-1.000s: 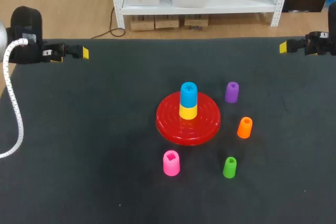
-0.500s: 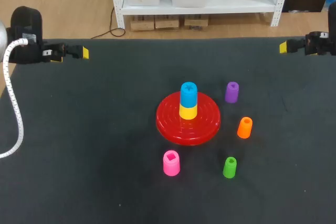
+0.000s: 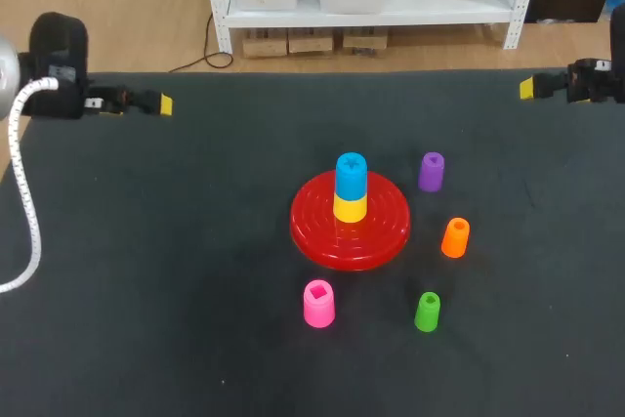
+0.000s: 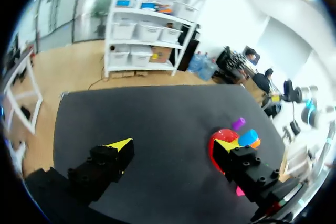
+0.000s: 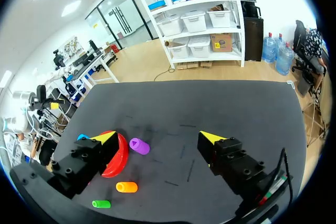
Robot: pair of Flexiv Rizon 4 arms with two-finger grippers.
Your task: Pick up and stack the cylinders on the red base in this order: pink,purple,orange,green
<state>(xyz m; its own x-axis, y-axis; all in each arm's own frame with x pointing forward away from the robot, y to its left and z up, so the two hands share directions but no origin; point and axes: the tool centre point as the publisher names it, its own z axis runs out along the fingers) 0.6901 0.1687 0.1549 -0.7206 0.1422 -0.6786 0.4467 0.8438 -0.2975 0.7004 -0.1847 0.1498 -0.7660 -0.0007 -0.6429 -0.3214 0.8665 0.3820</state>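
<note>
My left pincer (image 4: 173,145): wide, empty; red base (image 4: 212,156) well ahead, partly behind one finger. My right pincer (image 5: 157,137): wide, empty; purple cylinder (image 5: 139,146) ahead between the fingers, orange cylinder (image 5: 126,187) and green cylinder (image 5: 101,203) near it. Pink cylinder (image 3: 318,303) on table (image 3: 195,241), well apart from both.

One finger of the left gripper (image 4: 173,145) masks much of the red base (image 4: 213,153) in the left wrist view. A pink sliver beside that finger is perhaps the pink cylinder (image 4: 239,191). In the head view, the right arm (image 3: 594,82), at the base's two o'clock, is cropped by the frame's edge.
</note>
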